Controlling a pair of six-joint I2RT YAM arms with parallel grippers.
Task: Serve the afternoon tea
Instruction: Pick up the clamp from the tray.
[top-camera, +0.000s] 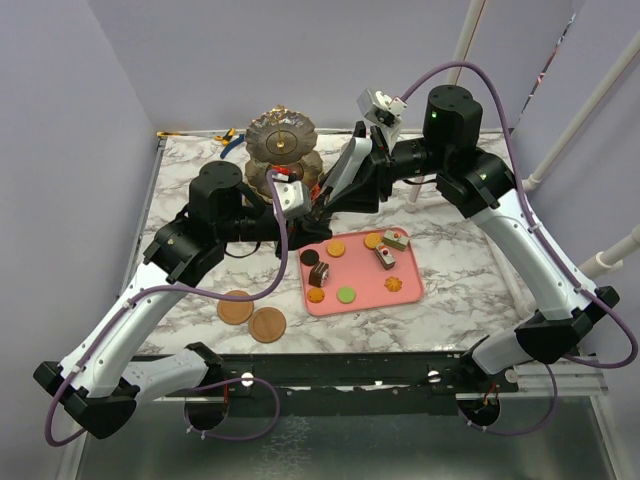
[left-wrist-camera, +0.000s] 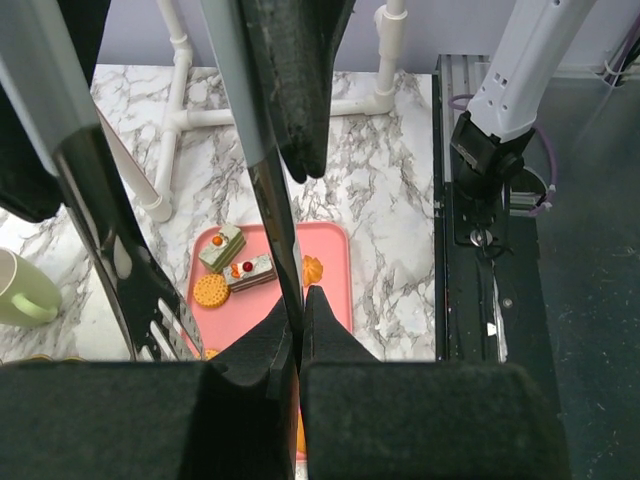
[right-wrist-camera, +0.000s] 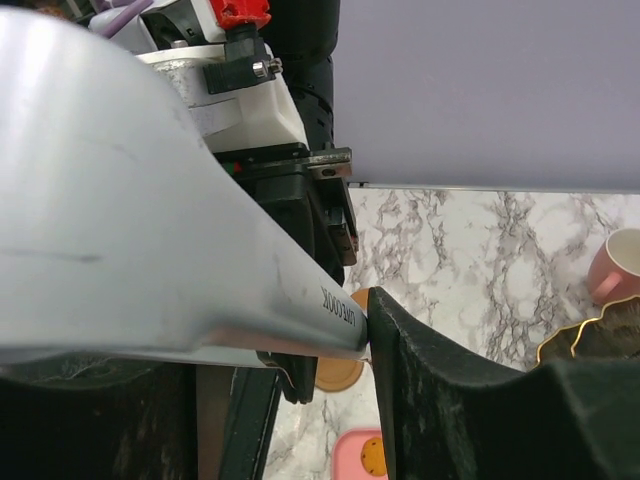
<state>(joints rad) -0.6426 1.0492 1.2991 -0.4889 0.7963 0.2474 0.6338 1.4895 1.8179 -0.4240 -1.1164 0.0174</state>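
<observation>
1. The dark three-tier stand sits at the upper middle of the top view. It is just up and left of the spot where the two claws meet, and none of the pastries shows on it.
2. The pink tray lies at the centre of that view, just below and right of the claws.
3. The silver tongs hang between stand and tray. Their long axis runs from lower left to upper right in the top view. In the left wrist view they run steeply top to bottom, with the slotted blade at the lower left.
4. The left gripper is clenched on one arm of the tongs.
5. The right gripper has its fingers on either side of the tongs' handle, one pad touching it. I cannot tell whether it truly clamps.
6. The pink mug shows at the right edge of the right wrist view, beside the stand's gold rim. The pale-green mug is at the left edge of the left wrist view.
7. The two coasters lie bare at the lower left of the tray, well apart from both claws.
8. The toy pastries and cookies all rest on the tray, so the pickup probably goes down and right in the frame and the drop-off up and left. Both claws look about equally near.
</observation>
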